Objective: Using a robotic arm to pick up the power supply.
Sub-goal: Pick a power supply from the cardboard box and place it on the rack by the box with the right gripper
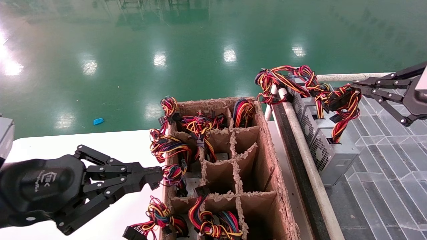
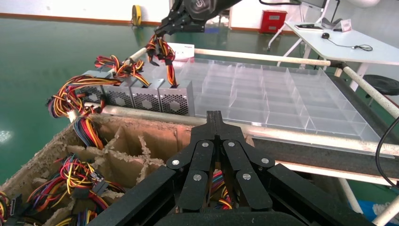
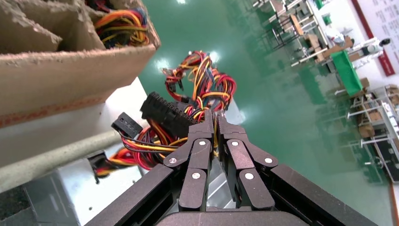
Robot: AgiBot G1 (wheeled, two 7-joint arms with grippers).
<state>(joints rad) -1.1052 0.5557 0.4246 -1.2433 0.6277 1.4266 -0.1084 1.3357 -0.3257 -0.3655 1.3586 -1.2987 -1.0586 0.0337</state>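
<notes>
Four silver power supplies stand in a row at the left edge of the clear tray; the nearest one has its red, yellow and black wire bundle pulled upward. My right gripper is above the row, shut on wires of that bundle, and a yellow wire shows between its fingers. It also shows far off in the left wrist view as the right gripper. My left gripper is shut and holds nothing, next to the left wall of the cardboard box.
The divided cardboard box holds several more wired power supplies in its left and near cells. A white pipe rail runs between box and clear compartment tray. The box stands on a white table; green floor lies beyond.
</notes>
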